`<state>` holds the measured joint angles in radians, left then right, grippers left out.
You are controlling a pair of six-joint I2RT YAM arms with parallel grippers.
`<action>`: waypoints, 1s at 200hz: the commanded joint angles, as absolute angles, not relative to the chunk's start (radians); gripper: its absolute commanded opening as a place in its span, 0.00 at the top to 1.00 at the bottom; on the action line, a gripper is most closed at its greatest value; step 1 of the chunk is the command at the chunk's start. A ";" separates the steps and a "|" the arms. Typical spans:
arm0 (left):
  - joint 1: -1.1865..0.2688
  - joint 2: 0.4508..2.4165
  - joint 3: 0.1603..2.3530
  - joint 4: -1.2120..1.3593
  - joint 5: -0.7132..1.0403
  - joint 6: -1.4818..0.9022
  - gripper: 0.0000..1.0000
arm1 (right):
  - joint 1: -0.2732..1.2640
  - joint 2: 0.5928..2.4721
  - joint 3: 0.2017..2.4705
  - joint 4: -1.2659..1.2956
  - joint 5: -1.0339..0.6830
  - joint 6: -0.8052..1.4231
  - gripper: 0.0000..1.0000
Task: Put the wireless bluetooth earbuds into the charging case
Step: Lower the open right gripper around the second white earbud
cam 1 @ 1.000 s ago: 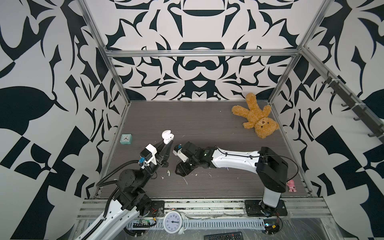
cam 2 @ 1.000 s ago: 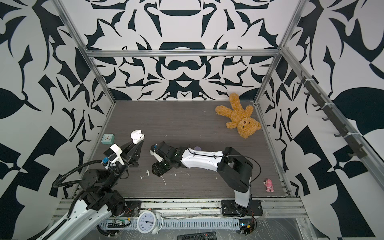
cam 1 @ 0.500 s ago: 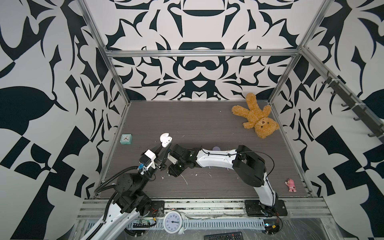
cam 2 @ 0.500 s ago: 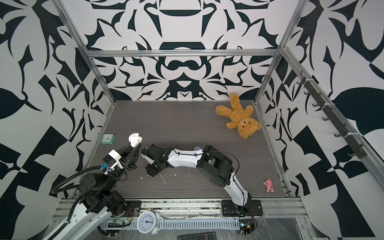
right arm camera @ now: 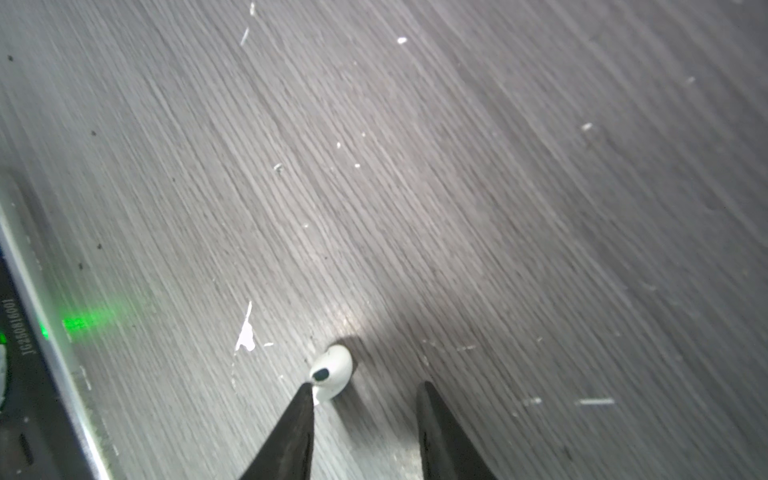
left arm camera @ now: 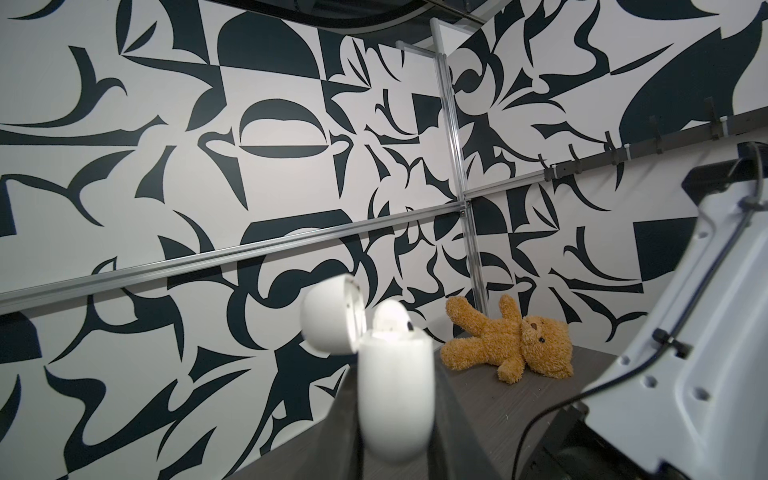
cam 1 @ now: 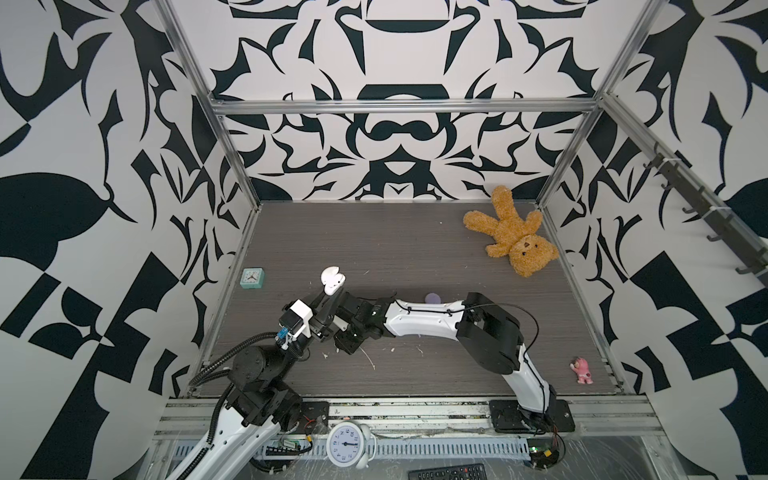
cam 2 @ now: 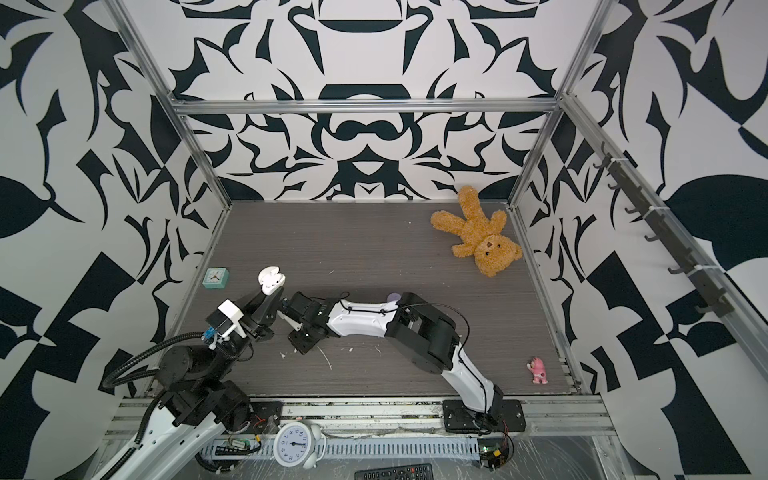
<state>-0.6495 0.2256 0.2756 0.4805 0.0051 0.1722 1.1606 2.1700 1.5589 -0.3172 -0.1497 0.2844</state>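
My left gripper point(cam 1: 328, 301) point(left arm camera: 395, 432) is shut on a white charging case point(cam 1: 332, 281) point(cam 2: 271, 281) point(left arm camera: 395, 386), held upright above the table at the left. Its lid point(left arm camera: 328, 316) stands open, and one white earbud point(left arm camera: 390, 320) sits inside. In the right wrist view another white earbud point(right arm camera: 332, 371) lies on the grey table, touching one fingertip point(right arm camera: 305, 399). My right gripper point(right arm camera: 365, 390) point(cam 1: 344, 348) is open just over it, beside the left gripper. A pale purple case point(cam 1: 433, 297) point(cam 2: 393, 297) peeks out behind the right arm.
A brown teddy bear point(cam 1: 511, 237) lies at the back right. A small teal clock point(cam 1: 252, 278) stands by the left wall, and a pink figurine point(cam 1: 584, 370) at the front right. White scraps point(right arm camera: 245, 336) dot the table. The metal front rail point(right arm camera: 45, 332) is close by.
My right arm has stretched left and its gripper has come down beside the left gripper, jaws narrowing. The left gripper with the case has stayed almost still.
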 commanded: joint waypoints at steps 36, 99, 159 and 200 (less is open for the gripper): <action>-0.641 0.227 0.267 0.498 0.026 0.163 1.00 | 1.181 2.181 1.598 -0.325 -0.121 0.267 0.61; -0.638 0.233 0.267 0.497 0.029 0.160 1.00 | 1.186 2.197 1.597 -0.316 -0.085 0.271 0.71; -0.635 0.236 0.267 0.499 0.031 0.158 1.00 | 1.189 2.199 1.587 -0.314 -0.050 0.268 0.75; -0.632 0.237 0.267 0.500 0.032 0.157 1.00 | 1.189 2.190 1.558 -0.311 -0.028 0.266 0.77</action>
<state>-0.6384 0.2371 0.2741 0.4808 0.0242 0.1619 1.1862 2.1880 1.5730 -0.3054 -0.0658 0.2768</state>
